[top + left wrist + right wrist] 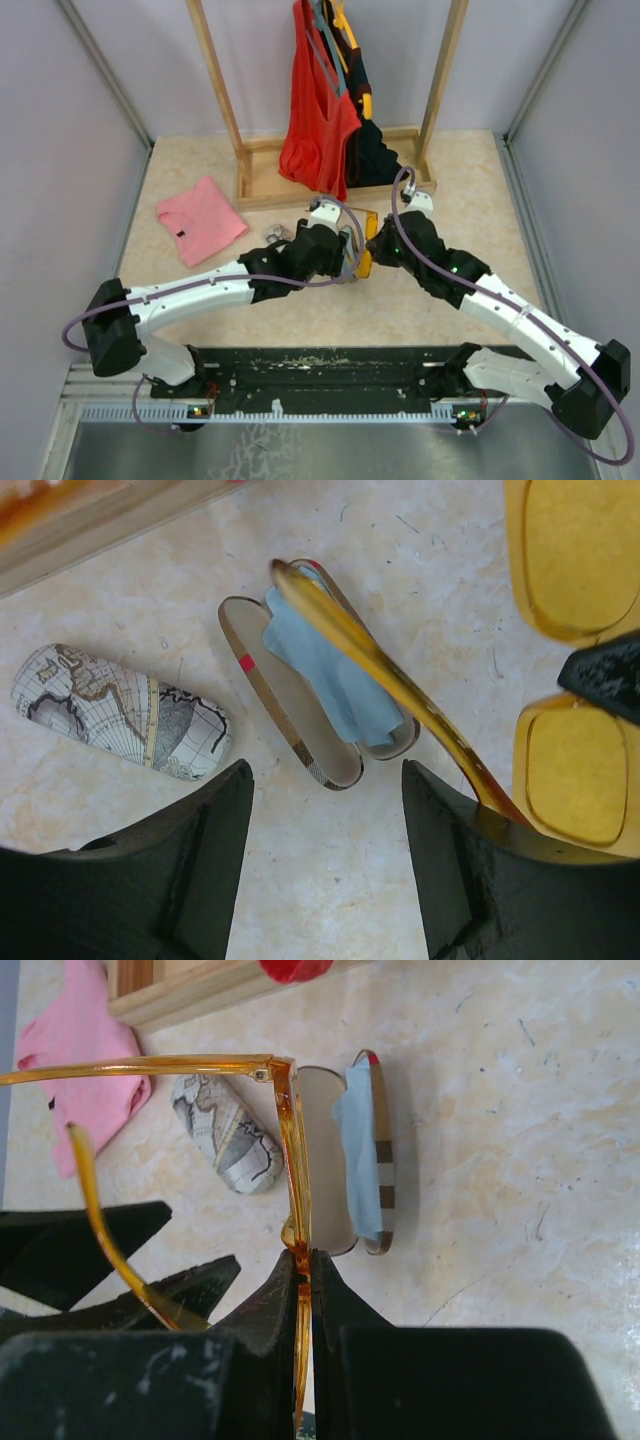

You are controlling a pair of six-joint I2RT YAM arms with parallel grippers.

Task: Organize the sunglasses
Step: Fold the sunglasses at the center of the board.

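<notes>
The sunglasses [296, 1160] have an amber-orange frame and yellow lenses [572, 775], and they hang above the table. My right gripper [303, 1260] is shut on the middle of the frame front. One slim arm [370, 660] of the sunglasses runs out over the open brown case [300, 710] and lies against the right finger of my left gripper [327, 780]. That gripper is open, with nothing held between its fingers. In the top view both grippers [350, 252] [378, 240] meet at the sunglasses [366, 245] in mid-table.
A light blue cloth [335, 675] lies in the open case. A shut map-print case [120, 712] sits to its left. A folded pink cloth [200, 220] lies at the far left. A wooden clothes rack [330, 185] with hanging garments stands at the back.
</notes>
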